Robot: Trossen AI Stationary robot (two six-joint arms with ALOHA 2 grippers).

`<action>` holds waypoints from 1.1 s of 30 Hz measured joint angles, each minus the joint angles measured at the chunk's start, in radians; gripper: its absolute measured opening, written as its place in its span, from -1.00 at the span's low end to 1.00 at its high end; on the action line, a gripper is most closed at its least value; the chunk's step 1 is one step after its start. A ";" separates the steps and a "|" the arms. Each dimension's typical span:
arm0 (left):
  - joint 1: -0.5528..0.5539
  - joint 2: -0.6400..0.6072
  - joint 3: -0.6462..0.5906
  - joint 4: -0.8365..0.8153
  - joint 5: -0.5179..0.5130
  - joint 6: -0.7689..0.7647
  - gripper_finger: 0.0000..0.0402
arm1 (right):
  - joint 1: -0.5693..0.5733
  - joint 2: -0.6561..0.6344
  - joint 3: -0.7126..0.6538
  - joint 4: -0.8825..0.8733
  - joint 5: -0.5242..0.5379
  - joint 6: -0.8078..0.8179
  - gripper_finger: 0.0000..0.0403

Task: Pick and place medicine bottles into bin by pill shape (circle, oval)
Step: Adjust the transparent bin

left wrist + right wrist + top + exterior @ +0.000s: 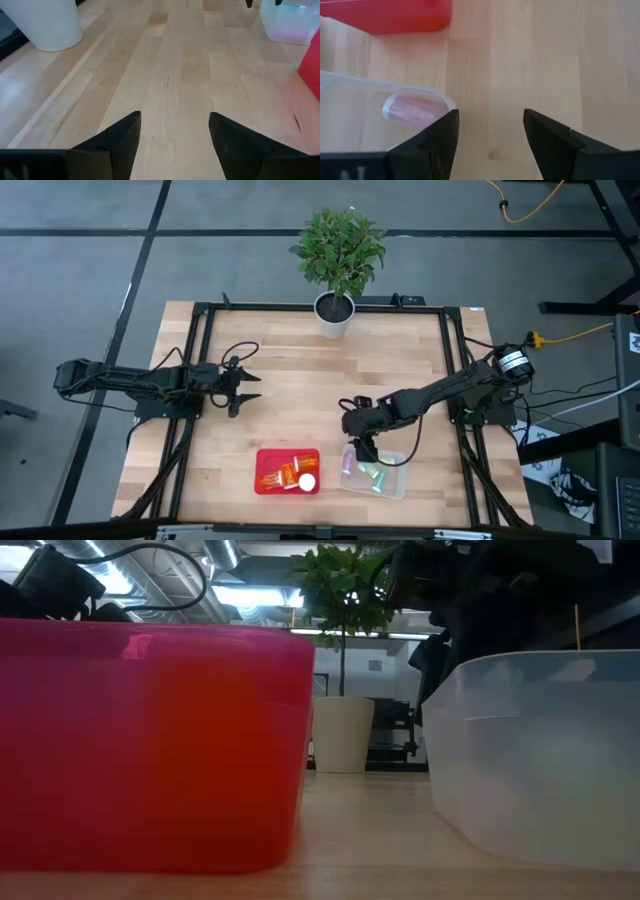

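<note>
Broadly, the wooden table (pixel 300 380) lies bare between the plant pot (pixel 334 315) and two bins. Nearest the pot, the clear bin (pixel 375 475) holds pastel bottles (pixel 368 473), one pink (pixel 412 110); beside it the red bin (pixel 287 471) holds orange white-capped bottles (pixel 290 476). Right end effector (pixel 362 450) hovers open, empty, at the clear bin's rim; left end effector (pixel 248 387) waits open, well apart.

Bottles (pixel 288 477) in tray (pixel 266 456) — bin (pixel 398 490) beside.
</note>
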 joint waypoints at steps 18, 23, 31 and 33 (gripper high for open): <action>0.000 0.000 0.000 0.000 0.000 0.000 0.13 | 0.000 0.000 0.000 0.026 -0.058 -0.053 0.12; 0.000 0.000 0.000 0.000 0.000 0.000 0.13 | 0.000 0.000 0.000 0.030 -0.059 -0.055 0.12; 0.000 0.000 0.000 0.000 0.000 0.000 0.13 | 0.000 0.000 0.000 0.030 -0.070 -0.061 0.12; 0.000 0.000 0.000 0.000 0.000 0.000 0.13 | 0.000 0.000 0.000 0.031 -0.075 -0.079 0.12</action>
